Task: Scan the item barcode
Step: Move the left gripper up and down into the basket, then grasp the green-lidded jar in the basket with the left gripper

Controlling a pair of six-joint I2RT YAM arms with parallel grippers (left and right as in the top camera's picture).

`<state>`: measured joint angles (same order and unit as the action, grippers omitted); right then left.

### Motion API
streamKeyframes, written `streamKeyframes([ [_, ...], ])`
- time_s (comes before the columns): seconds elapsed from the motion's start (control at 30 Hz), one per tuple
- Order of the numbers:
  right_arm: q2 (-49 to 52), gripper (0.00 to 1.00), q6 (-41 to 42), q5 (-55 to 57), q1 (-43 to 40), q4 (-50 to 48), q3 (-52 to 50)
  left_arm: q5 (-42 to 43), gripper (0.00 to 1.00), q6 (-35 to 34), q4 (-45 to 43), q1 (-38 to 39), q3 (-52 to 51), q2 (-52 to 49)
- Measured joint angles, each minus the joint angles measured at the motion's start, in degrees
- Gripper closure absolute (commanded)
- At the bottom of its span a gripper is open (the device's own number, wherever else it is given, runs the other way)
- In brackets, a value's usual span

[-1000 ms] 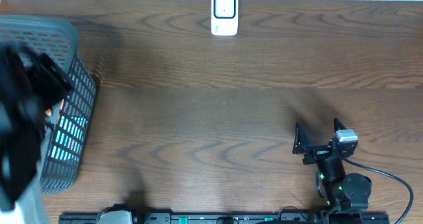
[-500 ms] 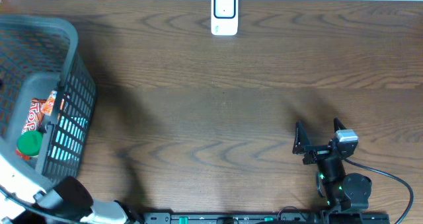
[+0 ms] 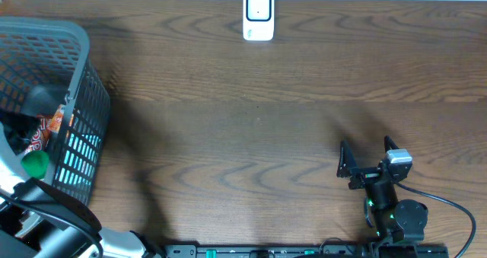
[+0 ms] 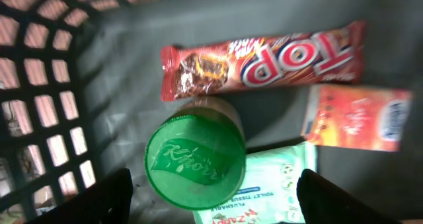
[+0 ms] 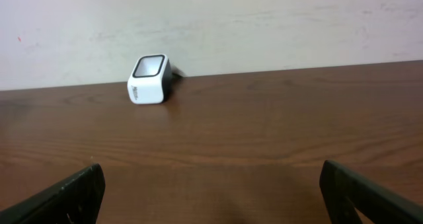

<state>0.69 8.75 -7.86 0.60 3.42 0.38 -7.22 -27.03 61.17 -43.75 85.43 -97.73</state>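
From overhead, the basket [image 3: 80,75] sits at the table's [image 3: 228,121] 9 o'clock edge with the left arm [image 3: 53,208] reaching into it from 7 o'clock. The scanner [image 3: 259,16] stands at 12 o'clock, and the right gripper [image 3: 366,148] waits spread and empty near 4 o'clock, well apart from the basket. The left arm is plainly the nearer one. In the left wrist view, the left gripper [image 4: 215,181] is wide apart and holds nothing. The green-lidded jar [image 4: 195,164], the likely pick, stands lid-up almost straight below, between the fingers. A candy bar [image 4: 264,62] lies just beyond it at 12 o'clock, its long axis running 9 to 3. An orange packet [image 4: 357,118] is at 3 o'clock, and a tissue pack [image 4: 281,184] is partly under the jar. In the right wrist view, the scanner stands ahead towards 11 o'clock, with bare wood between.
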Motion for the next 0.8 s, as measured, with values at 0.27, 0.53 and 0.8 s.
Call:
streamKeyframes([
  [0.27,0.0,0.01,0.0,0.0,0.0,0.0,0.0,0.4,0.2,-0.2,-2.9,-1.1,-5.7,0.0],
  [0.53,0.0,0.01,0.0,0.0,0.0,0.0,0.0,1.4,0.19,-0.4,-6.2,-4.2,-9.3,0.0],
  [0.8,0.0,0.01,0.0,0.0,0.0,0.0,0.0,2.5,0.19,-0.6,-9.8,-4.2,-14.1,0.0],
])
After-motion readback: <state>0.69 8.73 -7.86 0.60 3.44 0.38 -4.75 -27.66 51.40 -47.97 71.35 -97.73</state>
